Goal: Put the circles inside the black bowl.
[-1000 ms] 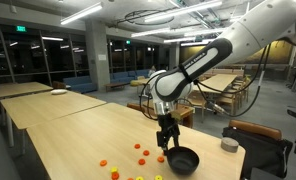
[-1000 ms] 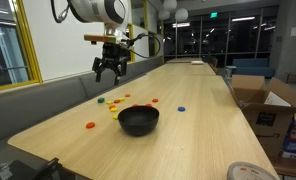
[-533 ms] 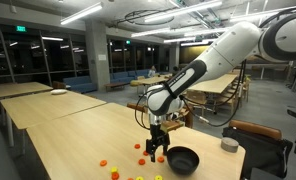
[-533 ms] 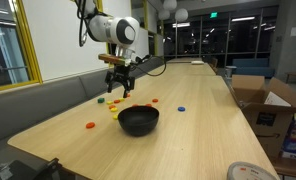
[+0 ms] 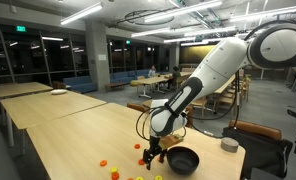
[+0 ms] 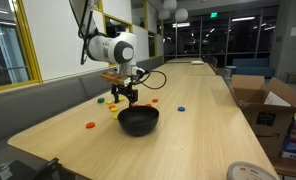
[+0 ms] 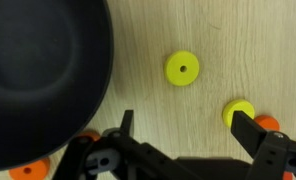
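Presently, in an exterior view, orange circles (image 5: 106, 162) are seen scattered on the wooden table (image 5: 78, 125) at the left. Just right of them the gripper (image 5: 153, 157) is held low over the tabletop, and the black bowl (image 5: 182, 160) is set immediately beside it on the right. A grey roll of tape (image 5: 229, 146) is noted further right, well apart from the bowl.

Wrist view: the left side is filled by the bowl. A yellow disc (image 7: 182, 68) lies bare on the wood near the middle. A second yellow disc (image 7: 238, 112) is partly covered by the finger (image 7: 256, 132) at the right edge. Fingers are spread wide, with nothing gripped between them.
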Robot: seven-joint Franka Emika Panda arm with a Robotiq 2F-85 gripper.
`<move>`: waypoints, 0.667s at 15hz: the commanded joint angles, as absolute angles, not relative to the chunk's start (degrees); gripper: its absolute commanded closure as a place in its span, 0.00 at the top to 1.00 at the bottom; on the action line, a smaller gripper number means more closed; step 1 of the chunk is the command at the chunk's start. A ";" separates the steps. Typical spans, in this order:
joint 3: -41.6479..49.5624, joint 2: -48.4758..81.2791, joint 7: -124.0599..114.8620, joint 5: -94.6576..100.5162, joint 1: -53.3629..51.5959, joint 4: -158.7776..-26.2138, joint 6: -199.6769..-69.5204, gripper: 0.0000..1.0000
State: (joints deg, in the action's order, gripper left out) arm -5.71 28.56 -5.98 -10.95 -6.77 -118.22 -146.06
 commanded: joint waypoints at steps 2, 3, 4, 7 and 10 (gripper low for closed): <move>-3.28 28.91 -13.55 -6.17 -11.85 -122.54 -154.21 1.00; -2.74 28.95 -15.04 -5.30 -12.80 -123.52 -155.49 1.00; -2.08 29.01 -16.61 -4.41 -13.82 -124.24 -156.68 1.00; 0.27 29.13 -20.67 -1.92 -16.73 -125.67 -158.78 1.00; 1.41 28.54 -22.49 -1.30 -17.63 -126.08 -159.05 1.00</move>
State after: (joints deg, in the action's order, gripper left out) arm -0.42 29.43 -19.53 -2.93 -16.07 -125.22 -157.26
